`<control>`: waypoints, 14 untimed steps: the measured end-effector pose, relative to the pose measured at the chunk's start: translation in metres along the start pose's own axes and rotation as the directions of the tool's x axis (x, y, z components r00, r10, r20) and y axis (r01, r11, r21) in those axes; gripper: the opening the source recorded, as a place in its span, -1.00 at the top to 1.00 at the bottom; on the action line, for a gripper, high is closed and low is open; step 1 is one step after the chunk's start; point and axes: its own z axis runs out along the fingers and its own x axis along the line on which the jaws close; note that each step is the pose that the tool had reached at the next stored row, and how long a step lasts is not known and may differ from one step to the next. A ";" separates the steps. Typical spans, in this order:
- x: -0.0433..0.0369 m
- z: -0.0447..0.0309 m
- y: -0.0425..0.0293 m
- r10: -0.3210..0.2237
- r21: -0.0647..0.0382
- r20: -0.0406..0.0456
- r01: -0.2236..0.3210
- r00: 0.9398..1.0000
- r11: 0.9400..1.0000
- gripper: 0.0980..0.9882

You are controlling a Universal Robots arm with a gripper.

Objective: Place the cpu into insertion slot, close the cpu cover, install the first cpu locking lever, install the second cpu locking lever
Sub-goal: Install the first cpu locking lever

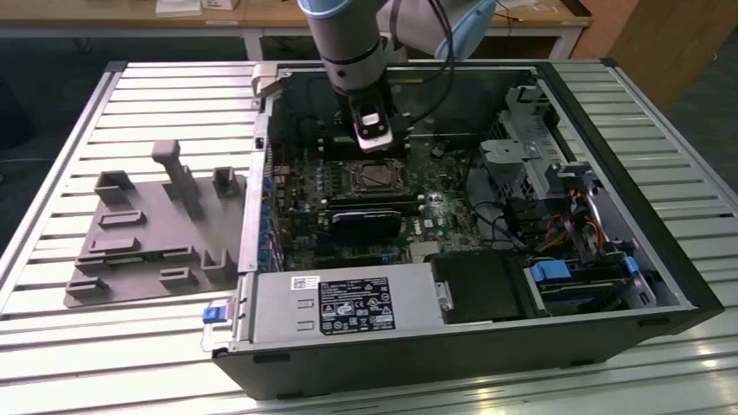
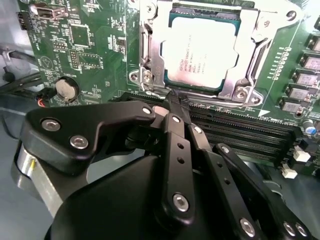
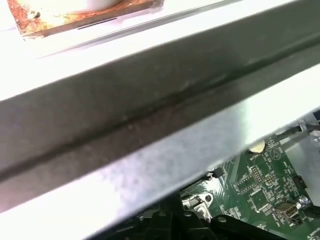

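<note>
On the exterior view's left, a grey fixture point(image 1: 150, 233) lies on the slatted tabletop point(image 1: 138, 86), well apart from the work. Moving right, we come to the open computer case point(image 1: 461, 346), where the arm reaches down and holds the claw point(image 1: 376, 145) close over the socket. In the second wrist view its fingertips point(image 2: 175, 117) are pressed together and we see nothing between them, so we judge the claw closed and empty. The cpu point(image 2: 197, 52) sits in its socket straight ahead of these tips, just beyond the socket's near edge. The cpu cover point(image 2: 248, 35) lies flat around it, so both steps look done. The cpu is square, with no long axis. We cannot tell whether the tips touch a locking lever.
</note>
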 end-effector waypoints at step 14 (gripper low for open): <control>-0.0044 -0.0229 0.0054 0.000 0.000 0.000 0.000 1.000 1.000 0.99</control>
